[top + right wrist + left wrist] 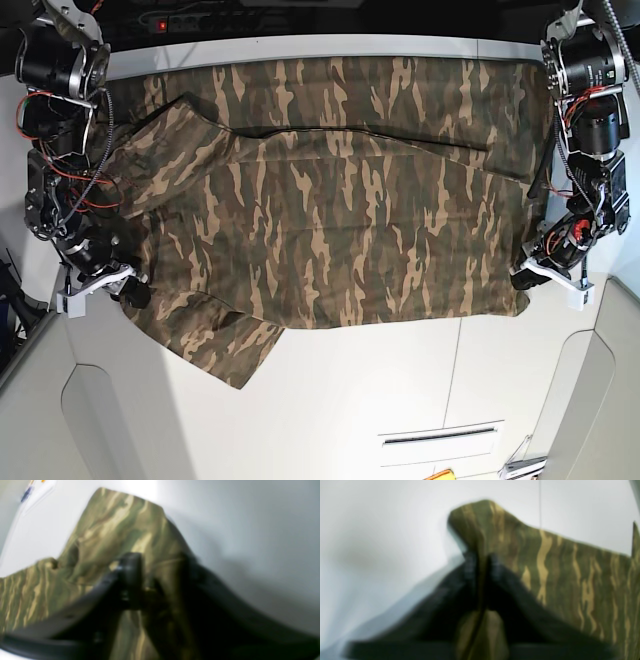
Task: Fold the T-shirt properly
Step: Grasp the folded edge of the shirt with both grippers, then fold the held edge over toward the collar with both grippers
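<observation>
**Both claws at shirt corners, cloth spread across the table**

The T-shirt lies spread wide over the far half of the white table, camouflage side up, reaching nearly from one arm to the other. The left gripper, at the right of the base view, has its black fingers pressed together on a raised peak of cloth at the shirt's near right corner; a strip of fabric shows between them in the left wrist view. The right gripper, at the left of the base view, is still closing on bunched cloth by the left sleeve; the wrist view is blurred, but fabric wraps round the fingers.

Edges: near hem runs fairly straight from left to right across the table's middle. One sleeve sticks out toward the near left. A long crease crosses the far part, where a fold lies over the layer beneath.

Room: bare white tabletop fills the near half. Panel seams and a slot mark it at near right. Dark background beyond the far edge.
</observation>
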Robot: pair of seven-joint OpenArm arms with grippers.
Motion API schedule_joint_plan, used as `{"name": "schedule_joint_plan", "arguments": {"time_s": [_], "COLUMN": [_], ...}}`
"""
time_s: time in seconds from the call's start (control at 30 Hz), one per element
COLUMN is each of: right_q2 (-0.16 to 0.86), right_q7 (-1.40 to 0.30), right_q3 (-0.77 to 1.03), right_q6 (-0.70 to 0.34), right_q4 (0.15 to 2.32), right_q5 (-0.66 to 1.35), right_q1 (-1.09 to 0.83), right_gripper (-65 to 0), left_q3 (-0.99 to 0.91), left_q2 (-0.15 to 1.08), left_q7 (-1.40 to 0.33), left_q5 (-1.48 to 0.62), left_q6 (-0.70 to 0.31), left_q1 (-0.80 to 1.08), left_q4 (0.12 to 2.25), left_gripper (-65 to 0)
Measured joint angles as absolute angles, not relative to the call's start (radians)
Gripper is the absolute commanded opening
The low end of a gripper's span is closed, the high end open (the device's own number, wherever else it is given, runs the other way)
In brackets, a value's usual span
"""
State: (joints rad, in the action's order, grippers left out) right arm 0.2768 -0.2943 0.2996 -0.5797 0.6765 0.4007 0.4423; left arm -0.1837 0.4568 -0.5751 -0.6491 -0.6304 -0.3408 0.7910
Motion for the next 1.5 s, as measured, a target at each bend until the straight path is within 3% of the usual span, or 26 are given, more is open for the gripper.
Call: {"name": "schedule_joint_plan", "arguments": {"time_s": [0.07, 0.3, 0.57, 0.97, 1.43, 1.47, 1.5], "right_q2": [0.276, 0.274, 0.315, 0.461, 0.479, 0.479, 0.479], "right_q7": [-0.323, -0.604, -0.950, -1.001, -0.982, -0.970, -0.955], "right_q3": [0.300, 0.297, 0.295, 0.296, 0.385, 0.385, 0.385], "right_q6": [-0.580, -0.575, -0.577, -0.582, -0.599, -0.598, -0.597], "right_q4": [0.691, 0.860, 1.129, 1.316, 1.318, 1.317, 1.317], "right_q5": [0.391, 0.399, 0.627, 0.794, 0.837, 0.824, 0.807], "right_q1": [0.440, 0.448, 0.441, 0.218, -0.008, -0.025, -0.039], "right_gripper": [-65.0, -65.0, -65.0, -65.0, -65.0, -62.9, -52.9], "left_q3": [-0.184, -0.178, -0.177, -0.220, -0.352, -0.351, -0.350], "left_q2": [0.457, 0.483, 0.574, 0.661, 0.622, 0.607, 0.593], "left_q7": [-0.576, -0.712, -0.907, -0.973, -0.965, -0.962, -0.961], "left_q5": [-0.648, -0.730, -0.903, -0.956, -0.929, -0.925, -0.913], "left_q6": [-0.641, -0.686, -0.683, -0.685, -0.686, -0.686, -0.686], "left_q1": [-0.341, -0.330, -0.309, -0.009, 0.306, 0.315, 0.319], "left_q4": [0.792, 0.859, 1.016, 1.378, 1.687, 1.687, 1.687], "left_gripper": [-65.0, -65.0, -65.0, -65.0, -65.0, -65.0, -65.0]}}
